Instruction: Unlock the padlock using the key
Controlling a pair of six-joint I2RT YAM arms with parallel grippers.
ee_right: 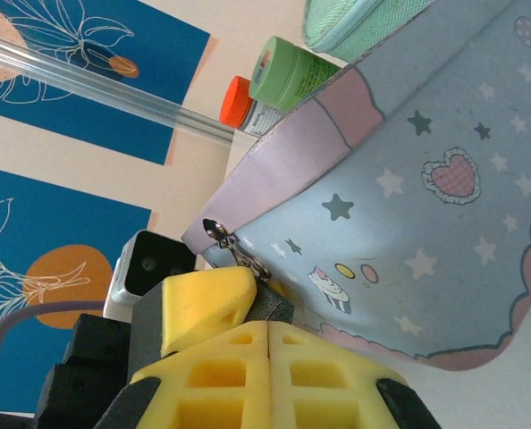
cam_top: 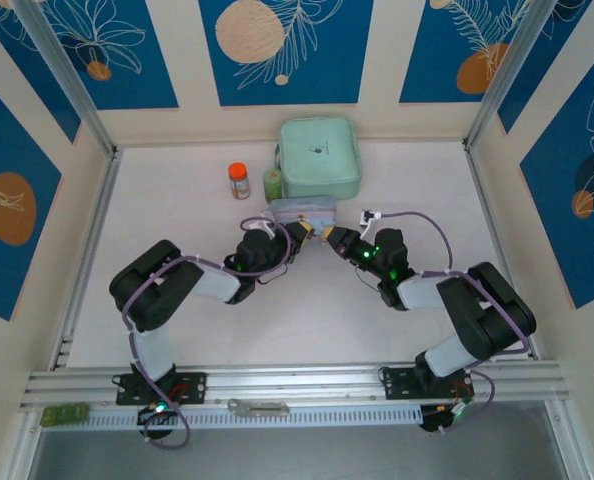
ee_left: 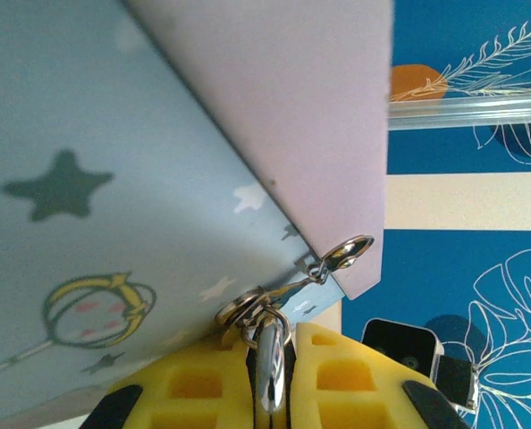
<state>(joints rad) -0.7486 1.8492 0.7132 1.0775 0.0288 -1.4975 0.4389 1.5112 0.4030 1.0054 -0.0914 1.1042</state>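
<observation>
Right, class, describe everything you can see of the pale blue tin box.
The tin is a rectangular, metal-looking box, pale blue with lilac sides, printed with stars, a heart and a cupcake. It sits in front of the mint-green pouch. A small silvery clasp juts at its near corner, where the left gripper, shut, pinches a silvery piece beside the right gripper.

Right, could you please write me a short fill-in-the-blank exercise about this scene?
1. The small padlock is pinched between the left hand's ____ foam fingers.
2. In the top view, the small jar left of the green-lidded jar has an ____ lid.
3. The pale blue rectangular tin box bears a pink ____ among dark stars.
Missing words: yellow, orange, heart.
</observation>
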